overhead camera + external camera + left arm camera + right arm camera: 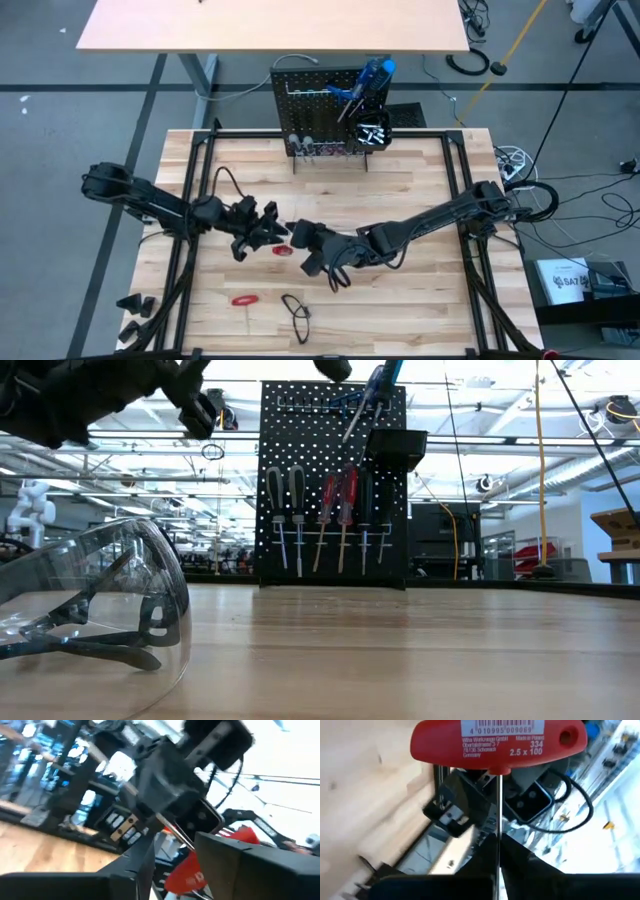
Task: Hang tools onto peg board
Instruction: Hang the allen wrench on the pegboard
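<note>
A red T-handle tool [497,740] with a thin metal shaft hangs in the air over the table's middle, between both grippers. My right gripper [498,855] is shut on its shaft. My left gripper [170,880] stands open, the red handle [187,872] beyond its fingers. In the high view the handle [282,250] shows between my left gripper [264,228] and my right gripper [300,238]. The peg board [320,100] stands upright at the table's far edge, with several screwdrivers [320,510] hanging on it. A second red tool [245,298] lies on the table near the front. My right gripper pinches the thin metal shaft [498,820] between its two fingers, a short way off the red handle. The fingers lie along the shaft. The tool is lifted clear of the table. My left gripper has the red handle beyond its open fingers; whether they touch it I cannot tell.
Clear safety glasses [296,308] lie near the table's front edge, close to the low camera [90,600]. A small black bin [372,130] and a blue tool [372,75] sit on the peg board's right side. Black frame rails [185,250] run along both table sides.
</note>
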Robot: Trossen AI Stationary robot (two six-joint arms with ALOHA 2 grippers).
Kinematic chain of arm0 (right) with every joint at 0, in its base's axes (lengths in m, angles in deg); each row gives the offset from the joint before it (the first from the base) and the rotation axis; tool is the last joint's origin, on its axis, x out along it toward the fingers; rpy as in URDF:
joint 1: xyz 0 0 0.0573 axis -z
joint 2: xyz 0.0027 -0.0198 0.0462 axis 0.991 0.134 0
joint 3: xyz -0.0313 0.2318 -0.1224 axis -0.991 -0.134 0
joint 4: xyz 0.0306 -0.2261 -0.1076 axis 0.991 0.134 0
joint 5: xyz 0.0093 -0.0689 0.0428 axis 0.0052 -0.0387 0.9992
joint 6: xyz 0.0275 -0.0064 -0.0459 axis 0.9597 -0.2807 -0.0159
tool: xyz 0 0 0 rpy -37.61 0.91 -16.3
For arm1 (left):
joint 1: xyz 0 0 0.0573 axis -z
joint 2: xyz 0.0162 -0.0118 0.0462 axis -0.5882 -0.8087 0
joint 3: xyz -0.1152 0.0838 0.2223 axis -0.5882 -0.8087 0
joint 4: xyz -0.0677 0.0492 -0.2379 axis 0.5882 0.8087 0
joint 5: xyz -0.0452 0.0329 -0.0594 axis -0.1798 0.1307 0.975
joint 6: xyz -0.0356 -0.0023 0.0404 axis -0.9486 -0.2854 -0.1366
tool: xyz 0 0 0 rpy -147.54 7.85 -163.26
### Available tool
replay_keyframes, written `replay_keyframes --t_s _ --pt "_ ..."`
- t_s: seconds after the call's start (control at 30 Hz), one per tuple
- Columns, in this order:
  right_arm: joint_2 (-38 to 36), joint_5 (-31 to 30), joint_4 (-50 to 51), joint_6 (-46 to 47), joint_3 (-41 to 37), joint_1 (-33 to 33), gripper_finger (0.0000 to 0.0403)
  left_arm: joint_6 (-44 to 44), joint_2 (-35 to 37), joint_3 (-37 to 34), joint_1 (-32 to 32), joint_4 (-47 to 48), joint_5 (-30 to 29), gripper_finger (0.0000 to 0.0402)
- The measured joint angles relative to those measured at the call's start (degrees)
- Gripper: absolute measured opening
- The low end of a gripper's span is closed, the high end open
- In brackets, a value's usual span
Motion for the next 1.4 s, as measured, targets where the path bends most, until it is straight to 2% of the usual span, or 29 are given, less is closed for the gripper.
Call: replay_keyframes --t_s 0.2,0.33,0.43,0.57,0.63,0.73,0.77,0.8,0.93,0.97,1.03,1.13,1.3,1.4 --pt "-2.69 0.06 9.91 19.85 0.04 -0.34 0.0002 -1.06 5.81 -2.96 -4.48 0.01 1.92 0.0152" --pt "-4.82 -2.62 15.38 39.4 0.04 0.09 0.0001 -2.12 10.93 -8.3 -7.62 -0.24 -0.76 0.0153" --pt "-6.51 -6.99 16.78 57.1 0.04 1.48 0.0001 -2.53 14.4 -12.19 -9.33 -0.3 -5.16 0.0153" --pt "-7.43 -8.16 14.98 74.49 0.11 5.25 0.0001 -2.65 16.36 -14.43 -9.64 0.09 -10.49 0.0153" --pt "-6.94 -9.97 13.92 81.51 0.11 7.6 0.0001 -2.66 16.43 -14.4 -9.64 0.3 -10.66 0.0153" --pt "-6.45 -14.99 12.97 87.24 0.09 11.11 0.0 -2.64 16.26 -14.36 -9.56 0.96 -9.04 0.0153" --pt "-6.29 -14.14 11.79 88.59 0.07 12.25 0.0 -2.64 16.3 -14.36 -9.56 0.78 -8.95 0.0153" --pt "-6.13 -10.26 10.15 89.07 0.07 13.39 0.0 -2.58 16.39 -14.36 -9.53 0.68 -8.79 0.0153" --pt "-3.64 18.74 4.69 88.8 0.11 15.61 0.0 3.09 16.41 -14.36 -8.74 -4.68 -6.93 0.0153" --pt "-2.92 22.85 5.21 88.95 0.05 15.56 0.0 5.67 16.43 -14.36 -8.07 -6.26 -4.8 0.0153" --pt "-1.41 27.02 5.64 89.27 0.0 15.18 0.0 10.91 16.43 -14.36 -6.55 -7.87 -1.42 0.0153" --pt "0.76 32.92 3.38 89.87 0.0 14.8 0.0 19.12 16.43 -14.36 -3.83 -5.93 -1.25 0.0153" --pt "4.05 43.53 -3.42 95.88 -0.02 14.61 0.0 29.83 16.28 -14.36 -0.08 -0.72 -6.26 0.0153" --pt "4.3 45.77 -4.93 97.54 0.04 14.81 0.0 32.17 16.31 -14.36 1.29 -0.62 -10.74 0.0153"
